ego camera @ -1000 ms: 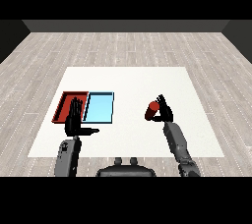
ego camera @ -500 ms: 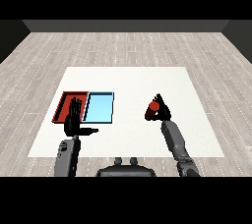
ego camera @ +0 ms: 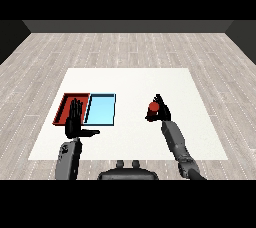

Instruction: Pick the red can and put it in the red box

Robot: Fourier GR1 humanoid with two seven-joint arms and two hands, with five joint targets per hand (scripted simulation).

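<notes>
At lower left of the frame the left hand [ego camera: 75, 124] is raised flat, fingers straight and released, thumb out to the right, overlapping the red tray's [ego camera: 64, 107] near edge; right of centre the right hand [ego camera: 160, 112] curls round the red can [ego camera: 154, 106], well apart from both trays; the light blue tray [ego camera: 101, 109] adjoins the red one, all on the white table [ego camera: 130, 79].

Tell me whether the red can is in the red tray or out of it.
Out. The red can sits in the curled right hand over the table's right half, well away from the red tray on the left.
</notes>
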